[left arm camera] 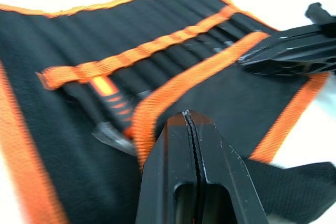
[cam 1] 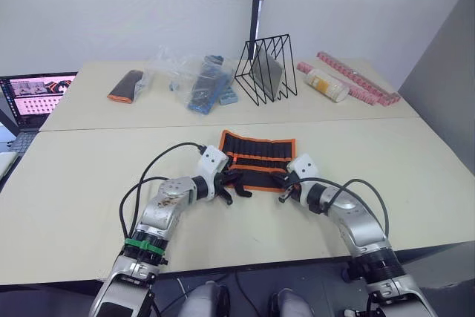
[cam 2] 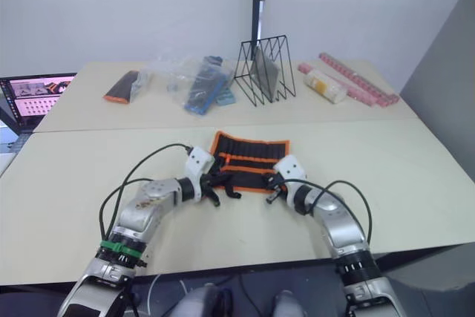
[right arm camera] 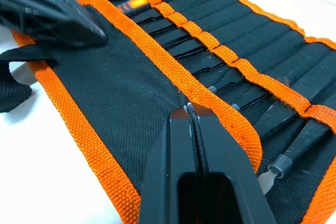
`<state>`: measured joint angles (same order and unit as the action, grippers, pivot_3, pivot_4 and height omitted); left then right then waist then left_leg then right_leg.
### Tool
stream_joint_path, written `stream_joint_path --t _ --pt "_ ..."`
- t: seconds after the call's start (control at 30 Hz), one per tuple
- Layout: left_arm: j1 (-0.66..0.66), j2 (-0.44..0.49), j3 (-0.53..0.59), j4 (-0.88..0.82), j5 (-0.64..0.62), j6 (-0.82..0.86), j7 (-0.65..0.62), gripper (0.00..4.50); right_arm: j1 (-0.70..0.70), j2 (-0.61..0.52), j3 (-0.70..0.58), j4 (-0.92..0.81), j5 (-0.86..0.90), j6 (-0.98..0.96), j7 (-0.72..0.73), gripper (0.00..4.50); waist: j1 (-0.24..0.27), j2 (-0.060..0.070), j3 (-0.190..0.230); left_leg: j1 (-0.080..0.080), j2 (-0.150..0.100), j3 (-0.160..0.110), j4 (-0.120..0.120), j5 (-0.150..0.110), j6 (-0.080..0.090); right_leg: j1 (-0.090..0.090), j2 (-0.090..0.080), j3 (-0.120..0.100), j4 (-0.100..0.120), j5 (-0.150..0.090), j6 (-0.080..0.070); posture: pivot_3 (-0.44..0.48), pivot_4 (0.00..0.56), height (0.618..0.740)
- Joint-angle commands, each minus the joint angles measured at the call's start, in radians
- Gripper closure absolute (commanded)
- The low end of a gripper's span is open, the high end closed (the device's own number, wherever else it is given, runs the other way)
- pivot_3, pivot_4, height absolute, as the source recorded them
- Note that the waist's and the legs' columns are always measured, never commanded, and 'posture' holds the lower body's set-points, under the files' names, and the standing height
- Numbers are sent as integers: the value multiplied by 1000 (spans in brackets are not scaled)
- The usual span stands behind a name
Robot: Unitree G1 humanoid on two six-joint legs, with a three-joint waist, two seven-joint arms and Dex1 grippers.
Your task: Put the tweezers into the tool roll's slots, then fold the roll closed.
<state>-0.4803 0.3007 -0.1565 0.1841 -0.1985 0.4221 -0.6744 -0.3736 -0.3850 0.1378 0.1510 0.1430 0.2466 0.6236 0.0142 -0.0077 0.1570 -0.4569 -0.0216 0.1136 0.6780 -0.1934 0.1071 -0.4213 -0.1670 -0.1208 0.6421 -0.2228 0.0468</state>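
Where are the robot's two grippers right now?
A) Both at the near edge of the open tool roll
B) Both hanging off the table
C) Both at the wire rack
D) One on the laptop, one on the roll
A: the left gripper and right gripper sit at the near orange edge of the tool roll, fingers shut.
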Motion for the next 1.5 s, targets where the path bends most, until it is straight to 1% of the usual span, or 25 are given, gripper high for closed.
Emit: stream_joint_path --t 0.03,0.1,0.2,0.33,0.4,0.43,0.47,0.53,0.67,0.7,0.73,0.8,0.93,1.03,1.07,1.1,1.13,1.17,1.2,1.23,1.27,1.3,1.33,1.37,1.5 --pt "25 43 18 -45 23 18 12 4500 7 -27 -65 -7 20 4 0 4483 1 0 0 0 0 0 0 0 0 0 0 0 0 0 0 0 150 704" --pt "24 51 22 -99 5 16 0 4500 -2 -29 -77 -47 48 5 23 4483 2 0 0 0 0 0 0 0 0 0 0 0 0 0 0 0 150 704" --pt "12 45 59 -186 -62 33 -20 4500 -28 -47 -107 -82 93 12 62 4483 2 1 1 -2 -1 0 -1 0 0 -2 0 0 -1 0 0 0 150 704" --pt "-6 63 153 -296 -165 92 -28 4500 -60 -84 -160 -117 172 61 130 4483 -2 1 1 -2 0 0 -3 -1 1 -2 0 0 -2 0 0 0 150 704" --pt "0 101 204 -327 -203 114 -40 3951 -65 -116 -170 -122 194 82 174 4500 -3 1 1 -2 1 0 -4 -1 1 -2 0 0 -2 0 0 0 150 704" --pt "8 129 222 -337 -212 120 -53 3696 -64 -133 -173 -119 195 80 191 4500 -3 1 1 -2 1 0 -4 -1 1 -2 0 0 -2 0 0 0 150 704" --pt "21 163 240 -343 -219 124 -70 3317 -63 -152 -176 -112 194 87 206 4500 -3 1 1 -2 1 0 -4 -1 1 -2 1 -1 -2 0 0 0 150 704" --pt "49 227 262 -354 -226 130 -98 2742 -58 -177 -183 -103 198 96 222 4500 -3 1 2 -2 1 0 -5 -1 1 -2 2 -1 -2 0 -1 0 150 704" --pt "144 363 317 -407 -244 149 -164 1309 -38 -212 -194 -120 147 104 161 4500 -4 2 2 -2 1 1 -7 -1 1 -3 2 -1 -4 -1 -1 0 150 704" --pt "173 392 339 -419 -258 154 -182 1025 -31 -217 -200 -129 152 121 156 4500 -3 3 3 -2 0 1 -8 -1 1 -3 2 -1 -5 -1 -1 0 150 704" --pt "206 420 366 -428 -272 156 -202 571 -20 -225 -207 -139 160 144 153 4500 -2 3 3 -2 1 1 -8 0 0 -3 1 -1 -7 -1 -1 0 150 704" --pt "282 469 426 -433 -294 147 -243 9 10 -232 -246 -156 234 247 168 4500 1 3 3 -2 1 1 -12 1 -1 -3 1 -1 -12 0 -1 0 150 704" --pt "418 536 533 -427 -328 121 -323 9 57 -253 -323 -164 322 340 191 4500 0 4 4 -2 0 1 -15 1 -2 -3 0 0 -14 0 -1 0 150 704" --pt "491 561 583 -414 -338 90 -368 9 87 -284 -367 -167 367 379 217 4500 2 6 5 -2 1 1 -17 1 -3 -4 0 -1 -15 0 -1 0 150 705" --pt "507 565 597 -415 -356 101 -382 9 100 -293 -376 -170 368 374 225 4500 -3 9 6 -3 -3 -3 -20 0 -1 5 -1 -4 -17 -2 3 0 150 706" --pt "522 567 609 -418 -372 110 -398 9 113 -301 -384 -173 365 365 229 4500 -10 9 7 0 -19 -26 -25 0 2 17 -5 -17 -20 -5 9 0 150 707" --pt "537 572 611 -423 -367 101 -410 9 124 -310 -389 -171 364 368 228 4500 -15 13 9 6 -36 -46 -33 10 11 27 -16 -33 -16 -12 20 0 150 707" --pt "541 572 610 -425 -366 95 -412 9 135 -315 -392 -169 359 364 228 4500 -17 17 10 12 -49 -67 -36 14 15 32 -13 -31 -13 -21 34 0 150 707" --pt "537 568 604 -428 -363 82 -408 9 147 -315 -394 -173 362 368 229 4500 -12 17 12 13 -60 -89 -36 16 13 32 -1 -6 -5 -35 55 0 150 707" --pt "530 564 596 -433 -360 73 -402 9 154 -309 -396 -179 371 381 224 4500 -1 16 12 13 -58 -88 -36 17 11 25 20 24 0 -37 56 0 150 707" --pt "522 559 586 -440 -363 69 -396 9 155 -297 -401 -185 387 399 216 4500 12 16 13 12 -59 -86 -38 18 9 23 26 44 -2 -41 35 0 150 707" --pt "518 556 581 -446 -365 66 -392 9 155 -289 -404 -191 400 413 209 4500 21 16 12 12 -59 -83 -40 20 7 20 24 57 -1 -39 16 0 150 707" --pt "515 553 577 -453 -367 66 -387 9 154 -282 -406 -194 408 423 203 4500 26 15 12 12 -60 -80 -46 22 2 16 21 57 -1 -33 4 0 150 707" --pt "513 550 570 -464 -371 68 -384 9 152 -274 -404 -197 415 434 196 4500 26 15 12 12 -60 -78 -50 24 0 14 20 58 -2 -30 0 0 150 707" --pt "505 543 546 -521 -395 91 -371 9 122 -212 -394 -184 456 512 137 4500 23 14 12 12 -58 -78 -50 24 -1 13 21 57 -2 -30 0 0 150 707"
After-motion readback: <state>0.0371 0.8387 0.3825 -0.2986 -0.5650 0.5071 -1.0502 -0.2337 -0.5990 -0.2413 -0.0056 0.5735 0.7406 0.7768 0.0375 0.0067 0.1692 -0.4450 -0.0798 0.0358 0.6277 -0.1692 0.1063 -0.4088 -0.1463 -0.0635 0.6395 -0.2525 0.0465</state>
